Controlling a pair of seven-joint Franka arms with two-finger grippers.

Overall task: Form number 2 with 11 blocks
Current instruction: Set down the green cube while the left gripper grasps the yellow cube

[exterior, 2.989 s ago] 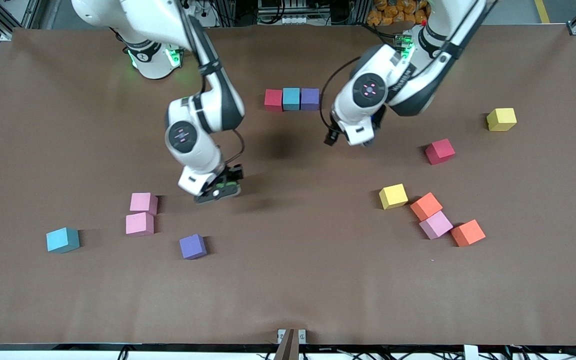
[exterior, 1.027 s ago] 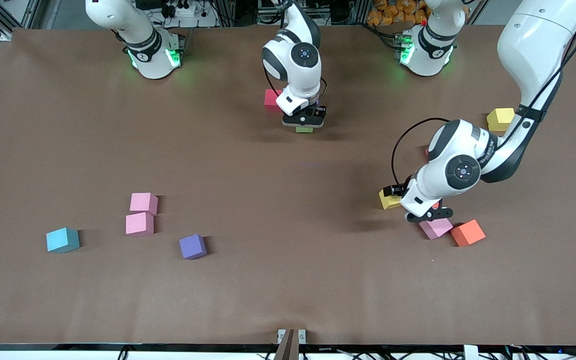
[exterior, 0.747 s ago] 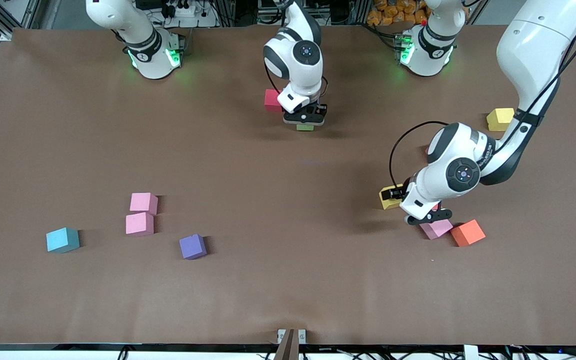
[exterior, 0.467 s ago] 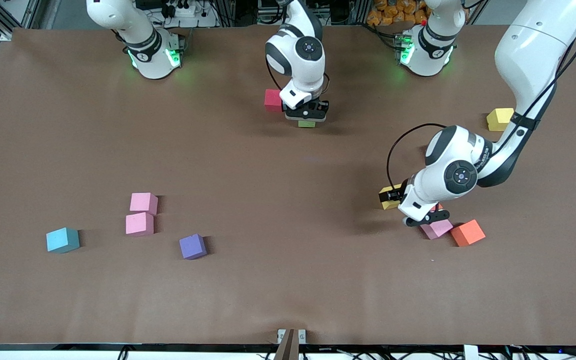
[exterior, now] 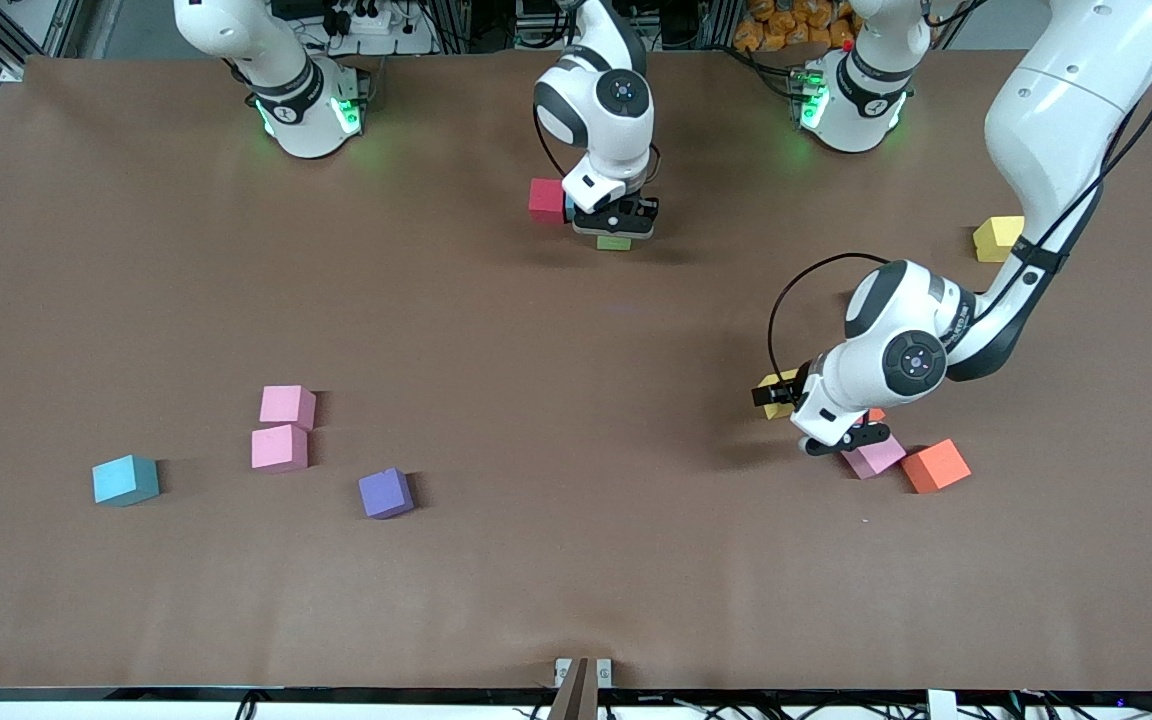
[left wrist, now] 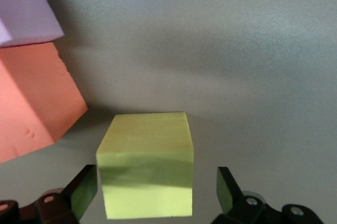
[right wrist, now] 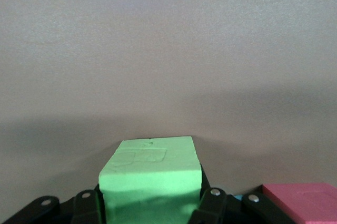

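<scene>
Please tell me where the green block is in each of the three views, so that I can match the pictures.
Front view: the green block peeks out under the right gripper, beside the red block.
Right wrist view: the green block sits between the fingers at the picture's lower edge.
Left wrist view: not in it; that one shows a yellow block.
Shared landmark: the red block, seen in the front and right wrist views.

A matt, slightly grainy foam surface is shown by the yellow foam cube and the green foam cube. A dull brown, cloth-like covering is seen on the desk. Glossy white plastic shells are seen on the arms; the hands' fingers look like matt black plastic.
</scene>
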